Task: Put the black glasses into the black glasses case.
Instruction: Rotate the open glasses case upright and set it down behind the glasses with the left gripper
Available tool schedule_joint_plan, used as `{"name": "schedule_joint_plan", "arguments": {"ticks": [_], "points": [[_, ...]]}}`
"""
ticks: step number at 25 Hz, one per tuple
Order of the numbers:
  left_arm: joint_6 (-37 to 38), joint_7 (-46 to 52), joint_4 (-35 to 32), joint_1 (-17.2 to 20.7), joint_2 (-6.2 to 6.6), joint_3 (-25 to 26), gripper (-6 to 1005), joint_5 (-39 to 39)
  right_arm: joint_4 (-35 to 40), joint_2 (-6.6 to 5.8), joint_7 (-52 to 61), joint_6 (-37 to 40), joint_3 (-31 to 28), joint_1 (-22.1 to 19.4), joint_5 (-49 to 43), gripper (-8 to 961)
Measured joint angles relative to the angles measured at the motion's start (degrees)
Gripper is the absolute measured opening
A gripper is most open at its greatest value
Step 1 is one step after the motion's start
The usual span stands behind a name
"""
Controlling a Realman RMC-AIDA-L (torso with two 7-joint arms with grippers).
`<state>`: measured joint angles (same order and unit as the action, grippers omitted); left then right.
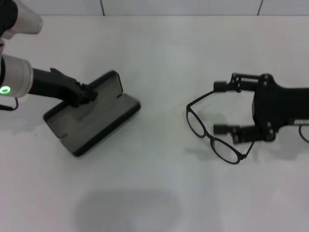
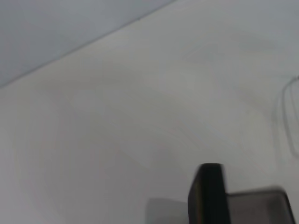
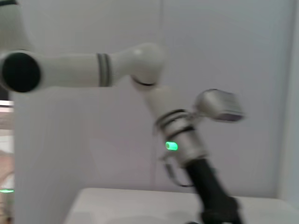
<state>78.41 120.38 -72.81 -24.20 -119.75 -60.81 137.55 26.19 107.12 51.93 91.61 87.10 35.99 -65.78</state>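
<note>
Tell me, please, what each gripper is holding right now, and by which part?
The left gripper pins the black glasses case by its open lid; the right gripper straddles the black glasses, grip unclear.

The desk [image 1: 159, 193] is looking like smooth white laminate with a soft sheen. The black glasses case [image 1: 91, 121] is showing a matt, hard-looking black shell with duller grey lining inside. The black glasses [image 1: 215, 133] are looking like thin, slightly glossy plastic with clear lenses. Both the left pincer [image 1: 89, 95] and right pincer [image 1: 223, 107] are reading as matt black plastic, the left arm's casing glossy white.
</note>
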Motion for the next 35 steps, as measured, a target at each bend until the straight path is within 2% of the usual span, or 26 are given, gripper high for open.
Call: {"name": "schedule_joint_plan", "arguments": {"ticks": [5, 9, 12, 14, 16, 17, 21, 22, 26, 30, 35], "points": [[-1.1, -1.7, 0.1, -1.9, 0.15, -0.5, 205, 0.0, 1.9, 0.45, -2.8, 5.8, 0.0, -0.2, -5.3, 797], [-4.2, -7.8, 0.7, -4.0, 0.16, -4.3, 205, -2.3, 2.1, 1.59, -4.3, 6.7, 0.1, -0.6, -7.1, 798], [-9.4, -13.1, 4.3, -7.9, 0.29, -9.0, 205, -2.7, 1.9, 2.42, -4.7, 6.6, 0.1, -0.8, -8.5, 798], [-11.6, -16.7, 7.6, -10.5, 0.27, -10.3, 205, -2.7, 1.8, 2.95, -4.9, 6.4, 0.1, -1.2, -9.7, 798], [-12.4, -18.2, 9.2, -11.8, 0.25, -10.6, 205, -2.8, 1.9, 3.29, -5.1, 6.3, 0.1, -1.8, -10.2, 798], [-13.5, -20.6, 13.9, -15.5, 0.17, -11.0, 205, -3.1, 2.0, 3.42, -5.4, 6.2, 0.0, -2.1, -10.3, 798], [-13.4, -21.9, 16.5, -17.5, 0.21, -11.1, 206, -3.2, 2.0, 3.70, -7.0, 6.1, -1.0, -3.5, -10.3, 798], [-13.3, -24.4, 19.7, -19.7, 0.11, -11.6, 206, -3.4, 2.3, 3.74, -7.2, 6.1, -1.7, -4.4, -10.3, 797], [-14.6, -25.8, 21.1, -20.6, -0.12, -13.3, 206, -5.4, 2.5, 3.55, -7.3, 6.1, -2.8, -5.8, -10.3, 797], [-15.4, -25.7, 20.4, -20.4, 0.01, -12.8, 206, -7.6, 2.3, 3.55, -7.1, 5.5, -4.4, -6.5, -10.4, 796], [-15.7, -27.2, 19.3, -18.8, 0.20, -11.3, 316, -13.0, 2.1, 3.78, -6.3, 5.0, -8.7, -6.9, -10.3, 796]]}}
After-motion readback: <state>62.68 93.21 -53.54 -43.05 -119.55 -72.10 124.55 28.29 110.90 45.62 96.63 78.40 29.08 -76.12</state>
